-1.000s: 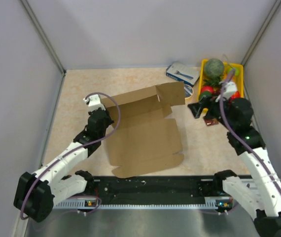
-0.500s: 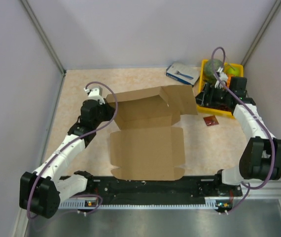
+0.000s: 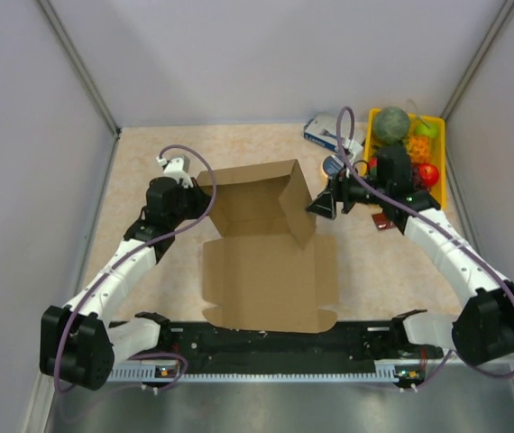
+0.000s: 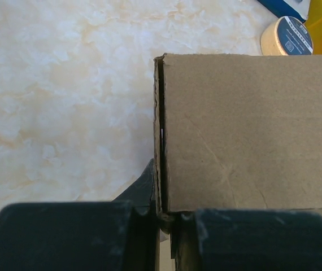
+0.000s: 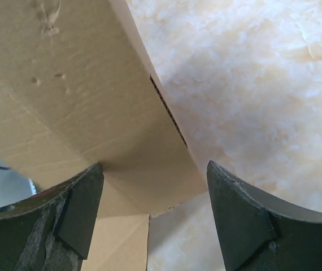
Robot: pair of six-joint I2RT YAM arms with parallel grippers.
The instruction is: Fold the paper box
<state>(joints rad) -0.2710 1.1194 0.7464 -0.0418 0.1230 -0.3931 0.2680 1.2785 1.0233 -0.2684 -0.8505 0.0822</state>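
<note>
Progress is at an early-to-middle stage, judged from the layout: the paper box (image 3: 261, 271) lies at the centre of the table (image 3: 140, 153), its near panel flat on the surface and its far section raised into an upright wall with a side flap angled inward on the right. No walls stand along the near panel, and the small tabs on its near edge lie flat. Remaining work appears to be raising and tucking the side flaps and closing the near panel. The left gripper (image 4: 164, 217) is at the far-left corner of the raised section, its jaws pressed together on the cardboard edge. The right gripper (image 5: 154, 169) is at the right side flap, jaws spread wide with the flap edge between them and not clamped. Nothing is seen inside the paper box. The yellow tray (image 3: 438, 124) at the far-right corner holds a green round fruit (image 3: 391, 124), a red fruit (image 3: 427, 173) and other small pieces too crowded to identify. A blue-and-white carton (image 3: 329, 133) and a tape roll (image 4: 288, 35) lie just beside the tray.
</note>
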